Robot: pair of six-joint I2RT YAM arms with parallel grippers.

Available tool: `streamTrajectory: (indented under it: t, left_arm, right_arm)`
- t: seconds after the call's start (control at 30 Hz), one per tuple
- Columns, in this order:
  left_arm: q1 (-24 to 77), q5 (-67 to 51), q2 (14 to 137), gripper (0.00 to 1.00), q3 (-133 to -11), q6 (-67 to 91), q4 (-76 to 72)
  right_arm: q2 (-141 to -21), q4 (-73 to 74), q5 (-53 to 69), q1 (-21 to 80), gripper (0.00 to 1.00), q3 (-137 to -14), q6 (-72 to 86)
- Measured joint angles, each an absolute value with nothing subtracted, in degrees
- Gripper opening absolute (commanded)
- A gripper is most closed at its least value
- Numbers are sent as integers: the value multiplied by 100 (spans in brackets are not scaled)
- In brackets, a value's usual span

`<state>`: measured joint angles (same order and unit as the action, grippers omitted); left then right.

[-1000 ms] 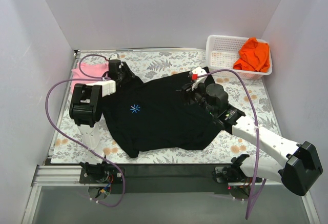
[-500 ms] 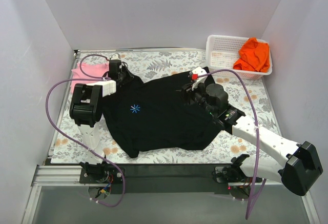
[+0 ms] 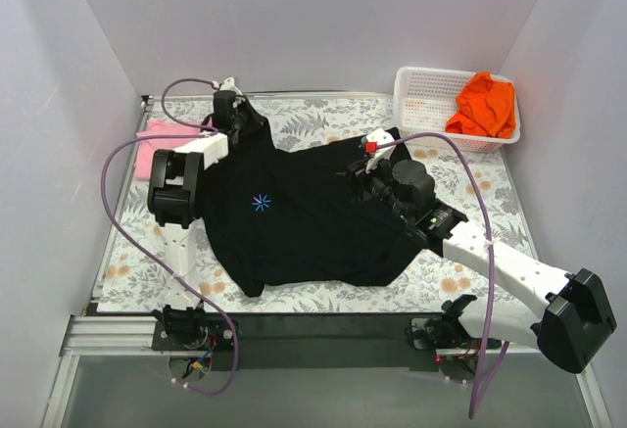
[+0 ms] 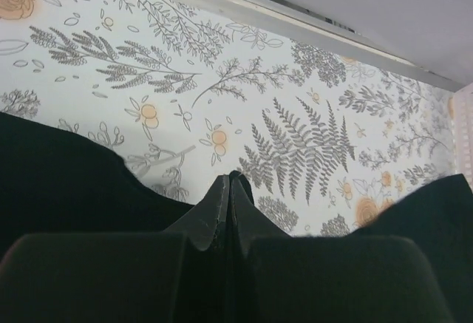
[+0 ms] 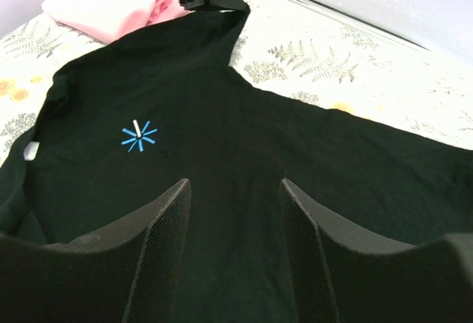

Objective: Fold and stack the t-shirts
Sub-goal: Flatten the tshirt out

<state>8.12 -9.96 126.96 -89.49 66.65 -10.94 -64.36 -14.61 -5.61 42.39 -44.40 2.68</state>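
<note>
The large black t-shirt (image 3: 304, 222) lies spread over the middle of the table, its blue starburst (image 3: 261, 203) facing up. At the far left my left gripper (image 3: 238, 118) is shut on a corner of its cloth and holds that corner stretched toward the back wall. In the left wrist view the jaws (image 4: 230, 184) are pinched together with black fabric (image 4: 52, 179) between them. My right gripper (image 3: 361, 175) hovers open over the shirt's right part, and between its fingers (image 5: 235, 190) only flat black cloth (image 5: 222, 116) shows. The folded pink t-shirt (image 3: 157, 144) lies at the left edge. The orange t-shirt (image 3: 485, 103) sits in the basket.
A white mesh basket (image 3: 419, 90) stands at the back right corner. The floral tablecloth (image 3: 323, 115) shows along the back. White walls close in on three sides, and the left wall is close to the pink shirt (image 5: 111, 9).
The left gripper closed on the black shirt's corner and moved toward the back wall, pulling the cloth up and taut. The right arm stayed where it was.
</note>
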Motion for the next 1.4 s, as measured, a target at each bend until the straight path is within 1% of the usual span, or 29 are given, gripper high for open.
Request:
streamTrajectory:
  t: [0.03,0.07,0.1,0.17,0.2,0.4,0.5,0.67,0.8,0.93,1.13,1.4]
  left_arm:
    - [816,-1015,12818,8,-9100,6628,-1035]
    - [825,-1022,12940,22,-9233,6587,-985]
    - [834,-1017,13078,51,-9345,6541,-910]
    - [845,-998,13220,74,-9415,6484,-799]
    - [847,-991,13281,95,-9426,6460,-742]
    - [923,-829,13225,96,-9511,6364,-631]
    - [969,-659,12940,96,-9262,6335,-617]
    - [1068,-279,11736,96,-8077,6337,-707]
    - [1232,-54,10757,96,-7199,6353,-888]
    - [1417,-12,10101,97,-6158,6501,-1162]
    - [1474,-19,10184,97,-5360,6652,-1144]
    - [1470,-16,10422,97,-5301,6733,-1267]
  right_arm:
    - [-6453,-1466,-561,4239,47,-4440,268]
    - [-6482,-1470,-561,4239,47,-4440,268]
    - [-6517,-1472,-558,4239,47,-4440,266]
    - [-6582,-1470,-556,4239,47,-4440,266]
    - [-6613,-1468,-558,4239,47,-4440,266]
    - [-6646,-1452,-633,4239,48,-4440,268]
    - [-6663,-1387,-790,4239,48,-4440,283]
    - [-6987,-1275,-998,4163,48,-4469,344]
    - [-7516,-1144,-1039,4016,48,-4571,451]
    - [-8097,-1017,-941,3719,46,-4648,604]
    - [-8962,-945,-812,3341,45,-5026,644]
    - [-9990,-1007,-659,3181,43,-5767,626]
